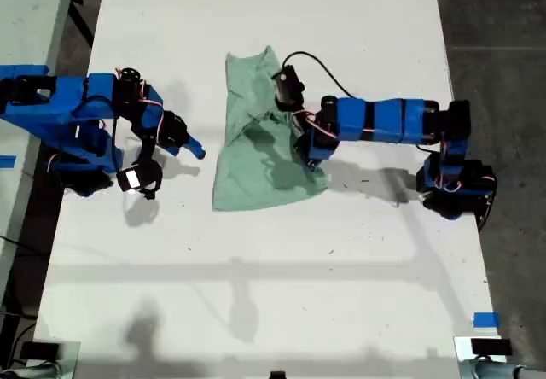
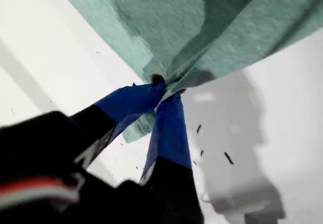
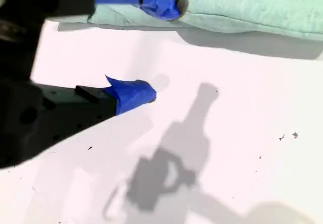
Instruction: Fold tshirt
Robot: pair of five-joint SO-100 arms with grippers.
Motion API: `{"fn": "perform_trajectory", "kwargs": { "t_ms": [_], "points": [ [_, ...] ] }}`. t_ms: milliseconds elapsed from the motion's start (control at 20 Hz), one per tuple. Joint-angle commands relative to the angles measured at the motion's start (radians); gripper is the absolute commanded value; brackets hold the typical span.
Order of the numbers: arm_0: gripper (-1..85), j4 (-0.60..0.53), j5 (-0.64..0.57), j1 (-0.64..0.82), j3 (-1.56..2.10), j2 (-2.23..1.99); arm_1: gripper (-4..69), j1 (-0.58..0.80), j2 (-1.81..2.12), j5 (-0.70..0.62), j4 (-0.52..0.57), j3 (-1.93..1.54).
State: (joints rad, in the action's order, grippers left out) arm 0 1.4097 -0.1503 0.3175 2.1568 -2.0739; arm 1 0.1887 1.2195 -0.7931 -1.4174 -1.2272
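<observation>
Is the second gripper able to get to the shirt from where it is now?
Probably yes. My second gripper is open and empty, beside the near edge of the shirt, with only bare table between them. My first gripper pinches the far side, so it is not in the way.

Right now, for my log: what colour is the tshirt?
Pale mint green, plain: the tshirt shows best in the exterior view.

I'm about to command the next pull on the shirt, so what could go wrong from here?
1. My first gripper pinches only a small bunch at the tshirt edge; the cloth may slip out under a pull.
2. My second gripper is open and off the cloth, so nothing pins the far side; the whole shirt may drag across the table instead of folding.
3. The shirt is already crumpled, so a fold may lock in creases.
</observation>
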Motion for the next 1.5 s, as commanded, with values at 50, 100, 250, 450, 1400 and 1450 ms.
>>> {"fn": "perform_trajectory", "kwargs": {
  "t_ms": [50,100,250,450,1400,1450],
  "points": [
    [22.9,-0.011,0.017,-0.015,-0.008,-0.049,-1.5,-0.052,-0.186,0.084,0.002,0.252],
    [23.3,-0.011,0.018,-0.015,-0.008,-0.049,0.2,-0.055,-0.225,0.107,0.023,0.259],
    [26.0,-0.014,0.028,-0.012,-0.015,-0.051,32.9,-0.064,-0.307,0.11,0.044,0.295],
    [28.6,-0.015,0.031,-0.002,-0.038,-0.051,32.5,-0.081,-0.233,0.08,-0.014,0.393],
    [30.2,-0.127,-0.014,0.02,-0.147,0.27,23.8,0.038,0.517,-0.012,-0.198,-0.155],
    [29.5,-0.17,-0.021,0.023,-0.15,0.313,23.7,0.035,0.517,-0.011,-0.195,-0.161]
  ]
}}
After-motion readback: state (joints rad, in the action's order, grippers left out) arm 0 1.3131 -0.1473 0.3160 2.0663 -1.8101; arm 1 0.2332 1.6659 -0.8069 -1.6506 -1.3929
